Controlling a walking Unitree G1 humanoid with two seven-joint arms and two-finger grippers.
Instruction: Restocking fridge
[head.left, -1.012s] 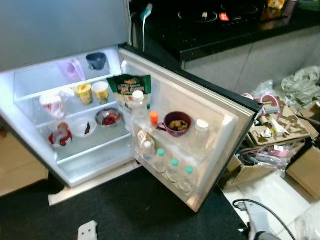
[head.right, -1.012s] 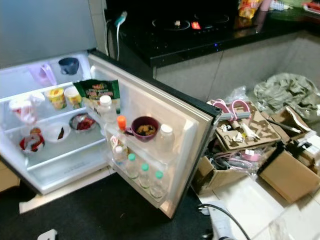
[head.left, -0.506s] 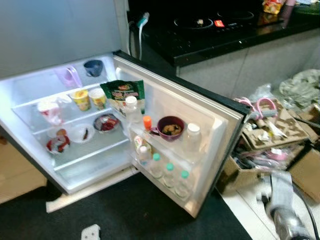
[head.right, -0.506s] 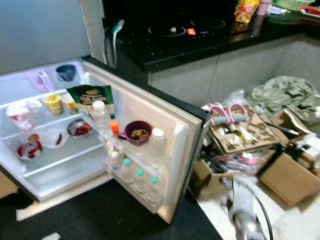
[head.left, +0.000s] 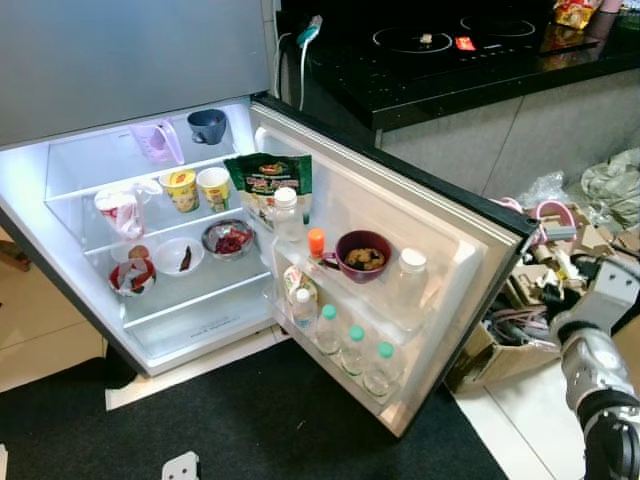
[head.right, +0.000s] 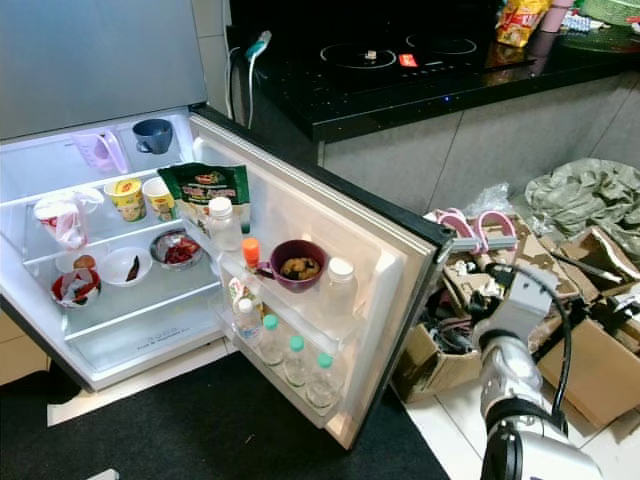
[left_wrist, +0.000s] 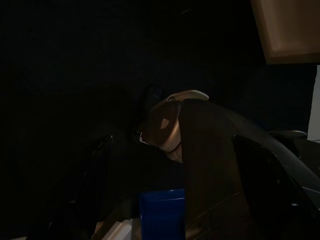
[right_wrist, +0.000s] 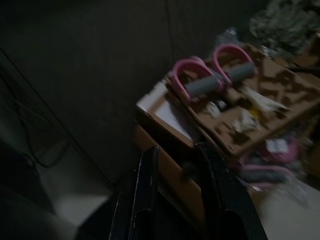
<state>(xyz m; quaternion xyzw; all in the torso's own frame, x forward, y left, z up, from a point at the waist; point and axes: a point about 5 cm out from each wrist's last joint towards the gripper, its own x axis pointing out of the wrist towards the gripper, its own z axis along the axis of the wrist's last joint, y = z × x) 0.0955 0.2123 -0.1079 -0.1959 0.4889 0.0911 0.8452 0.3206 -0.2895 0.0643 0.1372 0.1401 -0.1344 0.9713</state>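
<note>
Right wrist view: right gripper (right_wrist: 177, 200), fingers parted and empty, raised toward the fridge door (head.right: 372, 265) at nine o'clock, presumably to close it.

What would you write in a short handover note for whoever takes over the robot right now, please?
Right gripper: raised at the robot's right side, beside the open fridge door, fingers a little apart, holding nothing, pointed at the cardboard boxes on the floor.
Left arm: hangs idle; its view is too dark to judge.
Fridge: open and lit. Cups and bowls sit on the shelves; the door racks hold bottles, a purple bowl and a green packet.
Done: door open.
Left: close the fridge door; nothing is in hand.
</note>
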